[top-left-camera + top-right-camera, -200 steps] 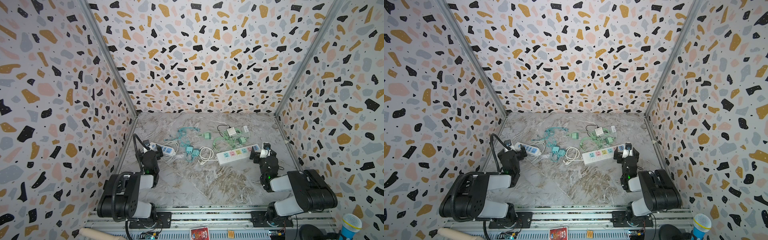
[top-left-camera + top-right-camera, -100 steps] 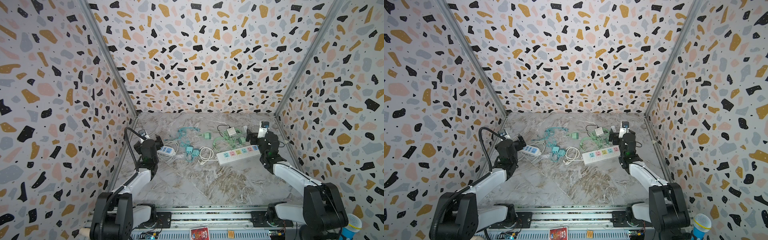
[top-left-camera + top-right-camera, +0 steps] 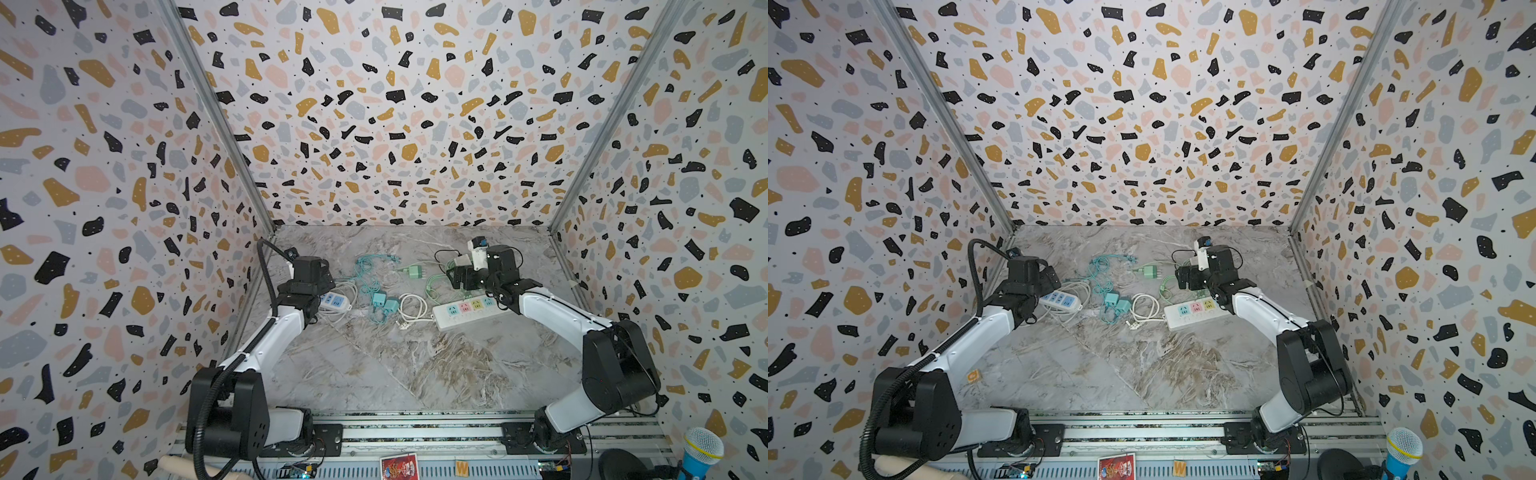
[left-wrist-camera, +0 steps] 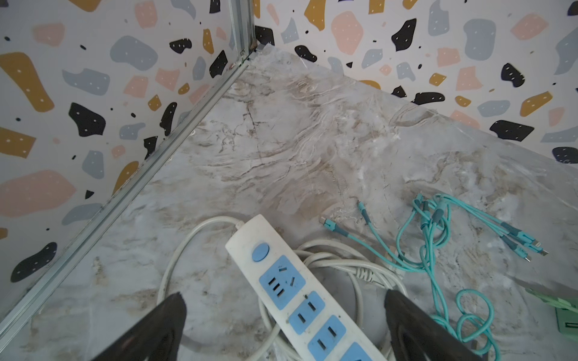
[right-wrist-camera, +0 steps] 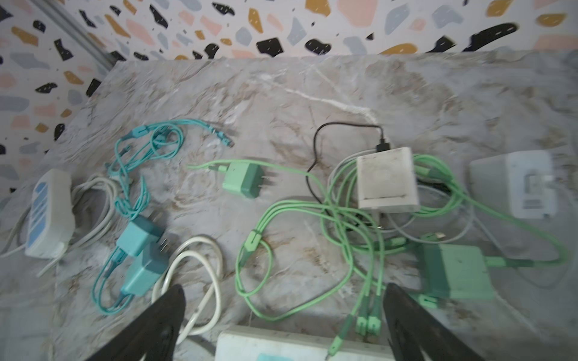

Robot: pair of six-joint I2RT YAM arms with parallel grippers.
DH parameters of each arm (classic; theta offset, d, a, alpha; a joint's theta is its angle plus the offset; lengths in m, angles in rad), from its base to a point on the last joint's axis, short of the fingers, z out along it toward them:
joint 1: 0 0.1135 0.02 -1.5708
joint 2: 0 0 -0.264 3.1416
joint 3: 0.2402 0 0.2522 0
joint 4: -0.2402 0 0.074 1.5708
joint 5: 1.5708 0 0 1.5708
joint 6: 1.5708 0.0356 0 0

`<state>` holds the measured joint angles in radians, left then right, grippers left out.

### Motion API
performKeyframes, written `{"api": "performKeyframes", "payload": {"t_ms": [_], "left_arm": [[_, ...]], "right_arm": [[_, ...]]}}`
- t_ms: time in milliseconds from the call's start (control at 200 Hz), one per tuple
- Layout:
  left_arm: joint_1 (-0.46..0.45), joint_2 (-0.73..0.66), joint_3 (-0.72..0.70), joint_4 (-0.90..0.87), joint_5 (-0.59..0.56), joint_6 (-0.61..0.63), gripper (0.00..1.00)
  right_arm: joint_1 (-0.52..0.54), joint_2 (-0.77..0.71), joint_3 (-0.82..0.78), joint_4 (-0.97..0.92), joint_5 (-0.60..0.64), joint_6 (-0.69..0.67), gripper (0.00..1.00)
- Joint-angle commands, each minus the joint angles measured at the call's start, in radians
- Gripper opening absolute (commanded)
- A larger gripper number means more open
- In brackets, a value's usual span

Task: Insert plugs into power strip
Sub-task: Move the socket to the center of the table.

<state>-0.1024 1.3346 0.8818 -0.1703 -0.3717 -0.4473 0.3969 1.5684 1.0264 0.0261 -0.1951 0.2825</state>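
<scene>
1. Looking down in both top views:
   - The left gripper [image 3: 323, 286] hangs over the blue-socket power strip [image 3: 334, 301] at the left side of the marble tabletop [image 3: 374, 374].
   - The right gripper [image 3: 456, 277] hangs over a tangle of mint green cable [image 3: 432, 286], just behind the pastel-socket power strip [image 3: 467, 311].
   - Between the two strips lie a pair of teal plugs [image 3: 384, 303], touching each other, and a coiled white cable [image 3: 411, 309].
   - A mint green plug [image 3: 413, 272] lies apart, behind them.
   - Every plug in view lies on the tabletop, off both strips.
2. Left wrist view:
   - The left gripper's jaws stand wide apart and hold nothing.
   - Its black fingers [image 4: 150, 331] flank the blue-socket power strip, which rests on its own coiled white cord [image 4: 353, 268].
   - A teal cable [image 4: 438, 237] lies just beside the strip, its connector ends splayed on the marble.
3. Right wrist view — somewhat blurred:
   - The right gripper's jaws are likewise spread wide and empty.
   - A loop of mint green cable and the edge of the pastel-socket power strip lie between its fingers [image 5: 419, 328].
   - Beyond them a white plug [image 5: 387, 179] sits amid the cable, with a black lead [image 5: 316, 147] entering it.
   - A second white plug [image 5: 516, 184] lies near it.
   - A second mint green plug [image 5: 456, 272] lies near one finger — whether they touch cannot be told.
</scene>
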Motion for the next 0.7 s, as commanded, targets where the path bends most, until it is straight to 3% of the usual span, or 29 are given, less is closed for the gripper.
{"api": "performKeyframes", "payload": {"t_ms": [0, 250, 410, 491, 696], "left_arm": [[-0.006, 0.029, 0.066, -0.098, 0.022, -0.028, 1.00], [-0.068, 0.123, 0.113, -0.103, 0.070, -0.031, 1.00], [-0.162, 0.157, 0.154, -0.090, 0.072, -0.014, 1.00], [-0.208, 0.181, 0.187, -0.093, 0.081, -0.005, 1.00], [-0.312, 0.242, 0.273, -0.107, 0.117, 0.020, 1.00]], "right_arm": [[0.043, 0.019, 0.062, -0.079, -0.053, 0.008, 1.00], [0.095, 0.080, 0.109, -0.160, 0.000, 0.047, 0.97], [0.085, 0.068, 0.105, -0.230, 0.137, 0.081, 0.97], [0.030, 0.041, 0.074, -0.236, 0.139, 0.107, 0.97], [-0.224, -0.008, -0.018, -0.236, 0.057, 0.118, 0.97]]}}
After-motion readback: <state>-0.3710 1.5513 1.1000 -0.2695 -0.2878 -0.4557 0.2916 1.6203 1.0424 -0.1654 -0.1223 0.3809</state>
